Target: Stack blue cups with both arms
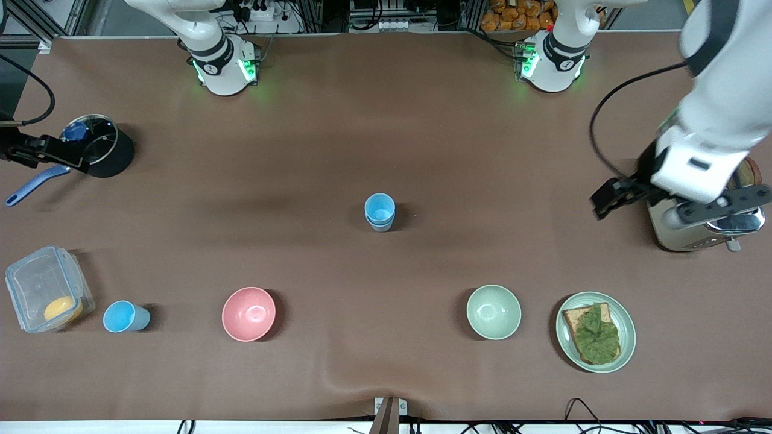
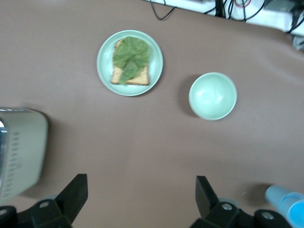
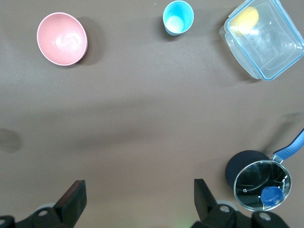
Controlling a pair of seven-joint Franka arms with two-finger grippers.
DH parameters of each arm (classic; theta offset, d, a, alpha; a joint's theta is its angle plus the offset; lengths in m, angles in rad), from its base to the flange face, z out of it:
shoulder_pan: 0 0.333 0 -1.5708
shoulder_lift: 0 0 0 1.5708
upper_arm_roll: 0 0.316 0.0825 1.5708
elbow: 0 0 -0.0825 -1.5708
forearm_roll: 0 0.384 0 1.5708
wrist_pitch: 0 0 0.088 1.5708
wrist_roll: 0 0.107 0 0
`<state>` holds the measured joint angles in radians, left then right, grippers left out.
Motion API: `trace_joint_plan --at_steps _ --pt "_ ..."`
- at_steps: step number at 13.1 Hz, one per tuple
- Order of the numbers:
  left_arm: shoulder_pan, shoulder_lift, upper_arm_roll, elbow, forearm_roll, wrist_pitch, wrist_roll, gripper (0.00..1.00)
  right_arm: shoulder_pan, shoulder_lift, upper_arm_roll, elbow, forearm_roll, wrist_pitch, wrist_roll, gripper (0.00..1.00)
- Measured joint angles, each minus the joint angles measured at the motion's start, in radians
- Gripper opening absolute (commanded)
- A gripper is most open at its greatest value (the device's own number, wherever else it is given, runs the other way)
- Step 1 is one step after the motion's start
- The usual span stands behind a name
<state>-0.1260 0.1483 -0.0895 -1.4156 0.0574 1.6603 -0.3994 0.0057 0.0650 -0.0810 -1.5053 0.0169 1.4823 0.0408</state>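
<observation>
A stack of nested blue cups (image 1: 380, 212) stands upright at the middle of the table. It also shows at the edge of the left wrist view (image 2: 287, 206). A single blue cup (image 1: 123, 316) stands near the front camera at the right arm's end, between a clear container and a pink bowl. It also shows in the right wrist view (image 3: 177, 17). My left gripper (image 1: 609, 199) (image 2: 140, 199) is open and empty, up over the table beside the toaster. My right gripper (image 1: 36, 154) (image 3: 140, 199) is open and empty, up beside the black pot.
A pink bowl (image 1: 248, 313), a green bowl (image 1: 493, 311) and a plate (image 1: 624, 313) with toast and lettuce lie along the near side. A clear container (image 1: 45, 289) holds something yellow. A lidded black pot (image 1: 102, 150) and a toaster (image 1: 681, 235) stand at the table's ends.
</observation>
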Motion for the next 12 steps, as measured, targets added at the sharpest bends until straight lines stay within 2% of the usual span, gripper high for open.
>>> trace_joint_plan --at_steps 2,5,7,12 --pt "0.028 -0.059 0.038 -0.036 -0.054 -0.054 0.094 1.0 0.003 0.002 0.002 0.003 0.0 -0.002 0.0 1.0" --pt "0.062 -0.131 0.032 -0.151 -0.067 -0.053 0.128 1.0 0.004 0.002 0.004 0.003 0.0 -0.004 0.0 1.0" --pt "0.061 -0.157 0.024 -0.193 -0.067 -0.051 0.131 1.0 0.004 0.003 0.004 0.003 0.0 -0.004 0.0 1.0" --pt "0.079 -0.169 0.027 -0.194 -0.057 -0.039 0.183 1.0 0.003 0.006 0.003 0.003 0.0 -0.007 0.0 1.0"
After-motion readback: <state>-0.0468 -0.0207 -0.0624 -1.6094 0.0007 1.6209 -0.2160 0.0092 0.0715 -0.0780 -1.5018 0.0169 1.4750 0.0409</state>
